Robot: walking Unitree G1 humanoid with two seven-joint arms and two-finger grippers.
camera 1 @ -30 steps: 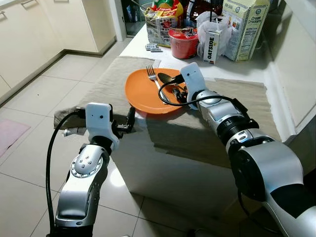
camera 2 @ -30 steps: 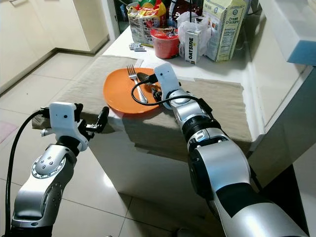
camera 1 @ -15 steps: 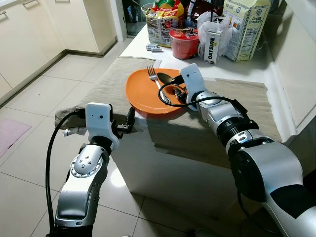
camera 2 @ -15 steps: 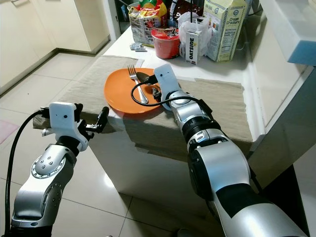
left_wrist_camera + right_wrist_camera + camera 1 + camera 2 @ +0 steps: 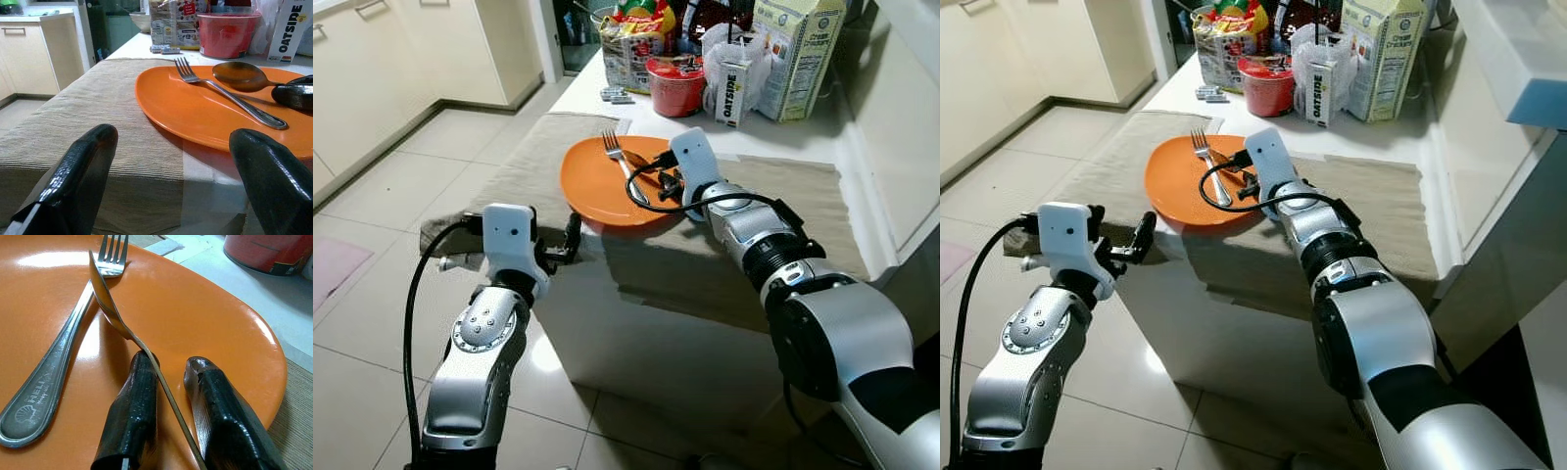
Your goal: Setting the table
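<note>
— Where do we stand with the spoon?

— We see the spoon (image 5: 122, 323) on the orange plate (image 5: 597, 186), its handle running between the two fingers of our right end effector (image 5: 168, 416). The fingers sit close on either side of the handle, but we cannot tell whether they are pinching it. The bowl is tipped on edge, close beside the fork (image 5: 63, 357), which lies flat on the plate.

— And the left side?

— Our left end effector (image 5: 176, 161) hangs open in front of the near edge of the surface (image 5: 783, 137), holding nothing. Its fingers (image 5: 83, 171) are spread wide, level with the plate's near rim.

— How close is the plate to the edge?

— It rests on the beige cloth (image 5: 519, 166), its near rim just beside the surface's front edge, where the cloth drapes over.

— Any open room?

— The cloth to the right of the plate lies bare. Behind the plate stand a red tub (image 5: 675, 86), an Oatside carton (image 5: 732, 93) and a cracker box (image 5: 798, 59), crowded along the back. Tiled floor (image 5: 382, 206) opens out on our left.
</note>
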